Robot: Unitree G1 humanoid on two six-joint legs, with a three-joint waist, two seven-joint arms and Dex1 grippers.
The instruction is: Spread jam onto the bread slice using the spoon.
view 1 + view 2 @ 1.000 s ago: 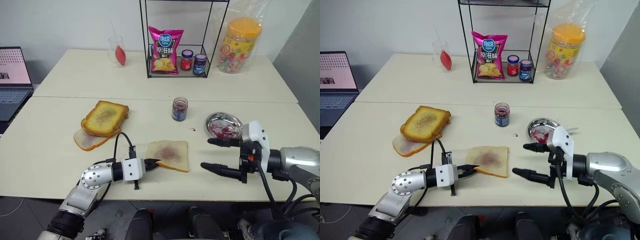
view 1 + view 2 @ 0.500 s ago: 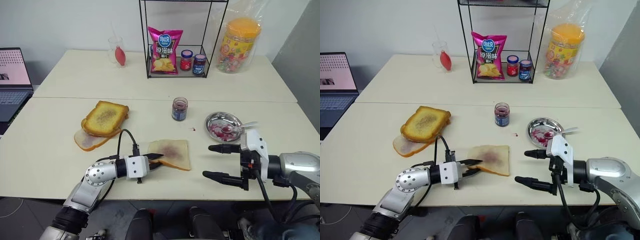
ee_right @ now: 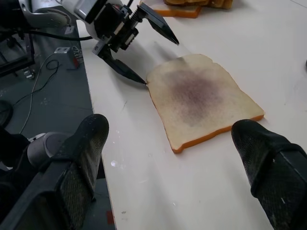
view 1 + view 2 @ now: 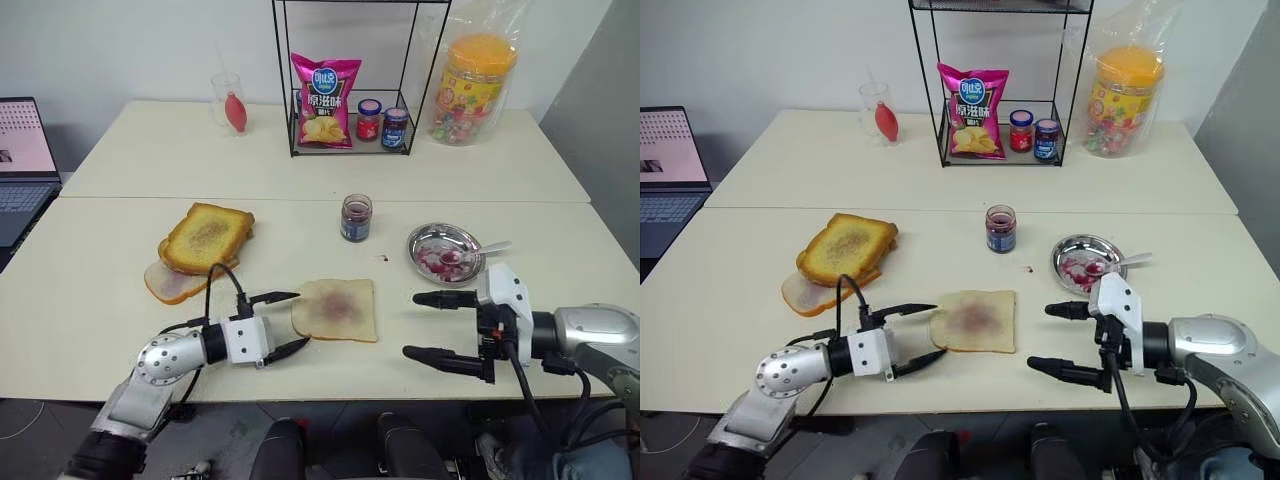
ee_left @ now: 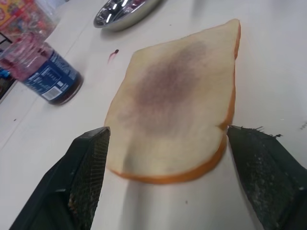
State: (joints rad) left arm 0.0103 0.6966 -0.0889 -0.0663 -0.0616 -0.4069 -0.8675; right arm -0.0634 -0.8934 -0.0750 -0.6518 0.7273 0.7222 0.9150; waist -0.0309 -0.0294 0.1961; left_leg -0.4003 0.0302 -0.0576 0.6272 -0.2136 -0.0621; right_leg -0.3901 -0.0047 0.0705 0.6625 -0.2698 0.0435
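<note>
My left gripper (image 4: 287, 320) is standing with jaws spread wide, just beside the near edge of the bread (image 4: 337, 310), which is lying flat, smeared with jam (image 4: 338, 304). My right gripper (image 4: 430, 325) is hovering agape; the spoon (image 4: 478, 250) is resting in a dish (image 4: 425, 243) beyond it.

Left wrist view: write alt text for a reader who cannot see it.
A bread slice smeared with jam lies flat on the table, just past the open left gripper. Behind it stand a jam jar and a metal dish.
</note>
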